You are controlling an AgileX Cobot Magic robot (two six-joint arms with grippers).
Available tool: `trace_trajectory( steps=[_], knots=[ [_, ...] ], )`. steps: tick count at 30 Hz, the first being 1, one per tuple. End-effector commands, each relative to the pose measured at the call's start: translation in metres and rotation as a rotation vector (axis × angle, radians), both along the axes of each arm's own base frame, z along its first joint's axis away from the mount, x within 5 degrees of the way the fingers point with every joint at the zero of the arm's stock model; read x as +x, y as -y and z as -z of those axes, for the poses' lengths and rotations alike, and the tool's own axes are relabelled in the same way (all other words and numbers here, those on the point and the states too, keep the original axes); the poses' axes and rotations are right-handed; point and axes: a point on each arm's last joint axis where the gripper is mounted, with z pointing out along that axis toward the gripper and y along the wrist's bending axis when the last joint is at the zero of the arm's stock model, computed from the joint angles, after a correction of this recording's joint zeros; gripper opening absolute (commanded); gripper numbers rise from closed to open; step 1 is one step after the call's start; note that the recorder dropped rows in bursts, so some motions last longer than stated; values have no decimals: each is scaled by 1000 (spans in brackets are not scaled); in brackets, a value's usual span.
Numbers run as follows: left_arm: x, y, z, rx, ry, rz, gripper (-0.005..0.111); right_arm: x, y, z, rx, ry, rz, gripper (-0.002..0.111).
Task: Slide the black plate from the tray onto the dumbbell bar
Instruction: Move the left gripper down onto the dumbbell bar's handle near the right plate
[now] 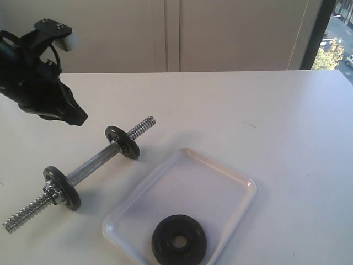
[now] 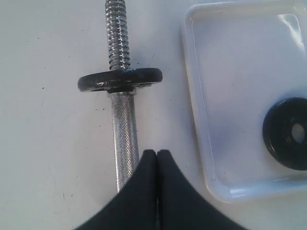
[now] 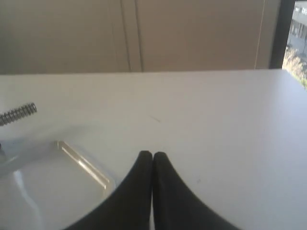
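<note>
Black plate (image 1: 179,239): lies flat at one end of the tray (image 1: 251,185), ungripped.
Dumbbell bar (image 1: 94,162): on the counter (image 1: 265,110), just beside the tray.
Left pincer (image 2: 157,154): pressed together, empty, over the knurled grip.
Right pincer (image 3: 152,155): likewise together, empty.
Advised: spread one pincer, grip the plate's rim, line its hole up with the thread.

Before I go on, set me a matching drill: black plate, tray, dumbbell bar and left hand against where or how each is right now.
1. black plate
2. tray
3. dumbbell bar
4. left hand

A. shut, held in the air
B. chrome, with threaded ends
C. white and rectangular
D. lying flat in the tray

Pairs: 1-D, 2-C, 3-B, 4-A
</note>
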Motion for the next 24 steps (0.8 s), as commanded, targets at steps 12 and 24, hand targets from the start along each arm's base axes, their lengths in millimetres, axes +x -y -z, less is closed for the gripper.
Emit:
trace_trajectory(
  steps=[12, 24],
  knots=[
    [38, 23, 65, 68, -70, 92, 32, 0, 0, -13, 24, 144, -6, 0],
    [58, 32, 94, 91, -31, 61, 51, 0, -1, -19, 94, 206, -7, 0]
  ],
)
